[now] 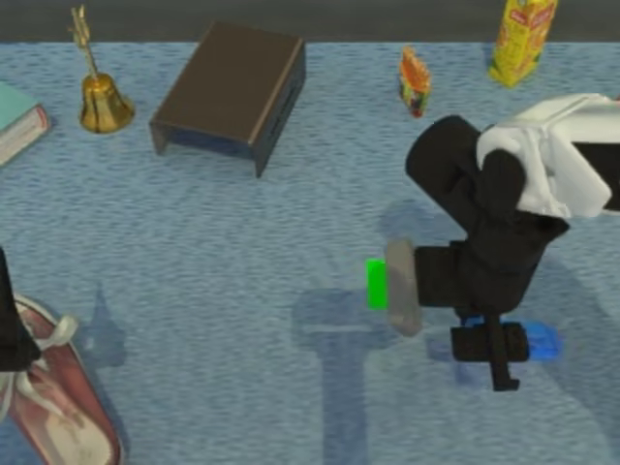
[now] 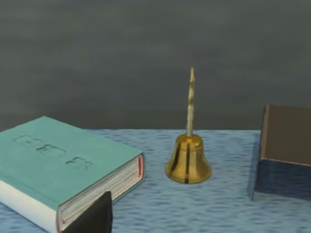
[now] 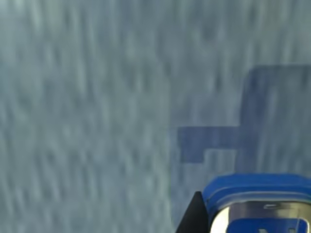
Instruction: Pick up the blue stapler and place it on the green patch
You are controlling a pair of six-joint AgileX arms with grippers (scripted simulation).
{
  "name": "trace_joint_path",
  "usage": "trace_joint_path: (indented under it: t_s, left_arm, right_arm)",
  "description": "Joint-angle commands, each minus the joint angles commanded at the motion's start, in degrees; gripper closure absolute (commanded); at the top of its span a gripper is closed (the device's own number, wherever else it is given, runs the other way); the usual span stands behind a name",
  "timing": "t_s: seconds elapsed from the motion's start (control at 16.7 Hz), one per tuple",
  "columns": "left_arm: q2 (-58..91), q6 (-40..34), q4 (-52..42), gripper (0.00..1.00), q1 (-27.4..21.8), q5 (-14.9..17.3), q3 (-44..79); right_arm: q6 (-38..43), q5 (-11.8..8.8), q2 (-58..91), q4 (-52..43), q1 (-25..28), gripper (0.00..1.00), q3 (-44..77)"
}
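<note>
On the far left I see one teal book [image 1: 17,124] at the edge of the surface [image 1: 242,252], and near it one brass bell [image 1: 102,102] standing upright. My left arm [image 1: 12,320] is parked at the left edge, beside one reddish shoe [image 1: 58,397] with white laces in the near-left corner; I cannot tell how its jaws stand. Farther right lies one dark brown box [image 1: 232,92], well apart from the bell. At the far side sit one small orange packet [image 1: 415,82] and one yellow carton [image 1: 523,39].

The one green patch [image 1: 376,284] lies flat right of centre, partly covered by my right arm's grey part. My right gripper [image 1: 494,344] hangs just right of the patch, and the one blue stapler [image 1: 542,342] shows directly under it, its blue end sticking out to the right. In the right wrist view the stapler's blue end and silvery strip sit close against a black finger [image 3: 194,216], above the surface's shadowed cloth. The jaws look closed around the stapler, which seems lifted, its shadow falling below.
</note>
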Motion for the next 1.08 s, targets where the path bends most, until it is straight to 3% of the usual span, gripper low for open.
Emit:
trace_joint_path:
  t_s: [0.3, 0.72, 0.9, 1.08]
  left_arm:
    - [0.00, 0.00, 0.00, 0.00, 0.00, 0.00, 0.00]
    - [0.00, 0.00, 0.00, 0.00, 0.00, 0.00, 0.00]
    - [0.00, 0.00, 0.00, 0.00, 0.00, 0.00, 0.00]
    - [0.00, 0.00, 0.00, 0.00, 0.00, 0.00, 0.00]
  right_arm:
    - [-0.07, -0.02, -4.78, -11.40, 0.19, 1.00, 6.57]
    - [1.71, 0.24, -4.73, -11.52, 0.05, 1.00, 7.50]
    - [8.64, 1.21, -3.87, -10.35, 0.09, 1.00, 10.01]
    - [21.11, 2.52, -2.29, -8.99, -0.23, 1.00, 13.80]
